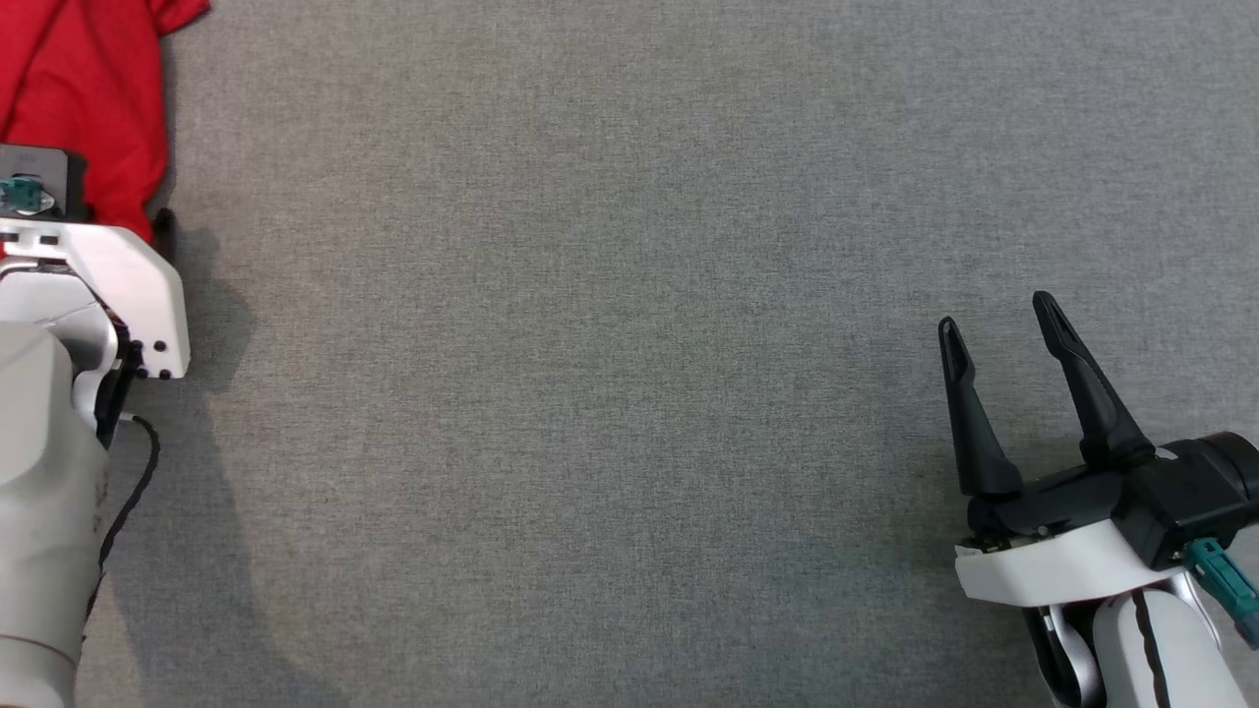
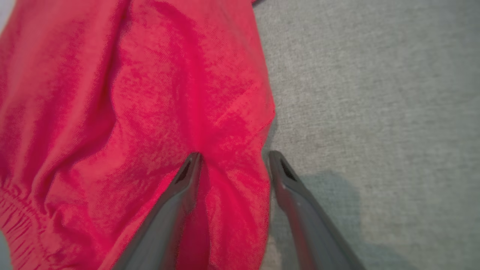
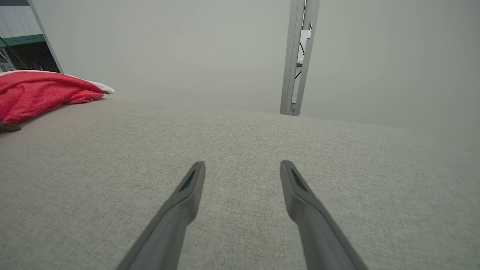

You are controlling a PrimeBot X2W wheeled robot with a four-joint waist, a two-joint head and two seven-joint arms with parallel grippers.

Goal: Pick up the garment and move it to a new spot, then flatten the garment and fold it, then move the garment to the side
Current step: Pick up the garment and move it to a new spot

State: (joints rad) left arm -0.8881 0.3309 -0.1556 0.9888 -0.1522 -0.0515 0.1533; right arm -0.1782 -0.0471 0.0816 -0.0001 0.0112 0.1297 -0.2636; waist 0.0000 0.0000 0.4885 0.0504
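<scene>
Garment (image 2: pixel 131 112) and left gripper (image 2: pixel 235 155) meet at the red cloth's edge. The jaws are spread wide astride that edge with nothing clamped. One finger (image 2: pixel 180 195) presses into the folds, and the other stands over grey just beside the garment.

In the head view the garment (image 1: pixel 89 88) lies at the far left and runs off the top and left of the frame, so its full outline cannot be told. The left arm's white wrist (image 1: pixel 118 275) covers its near end and hides nearly all of the fingers.

The right gripper (image 1: pixel 995 315) is also released and empty. It is well apart from the garment, with a wide stretch of grey table (image 1: pixel 629 344) between them.

From the right wrist, well to the left of that gripper's (image 3: pixel 243 165) parted fingers, the garment (image 3: pixel 33 93) shows as a low heap close to the table's straight far edge. A white strip (image 3: pixel 103 89) shows at its end, and I cannot tell whether it belongs to the garment. Behind that edge, well away from the garment, a metal post (image 3: pixel 296 56) rises against a pale wall (image 3: pixel 187 48).

The garment is a fine knit, softly creased, with gathered ribbing along one border. The table cover is a flat, coarse grey weave. The fingers are long, dark, matte and tapering, each with a slot near its tip.
</scene>
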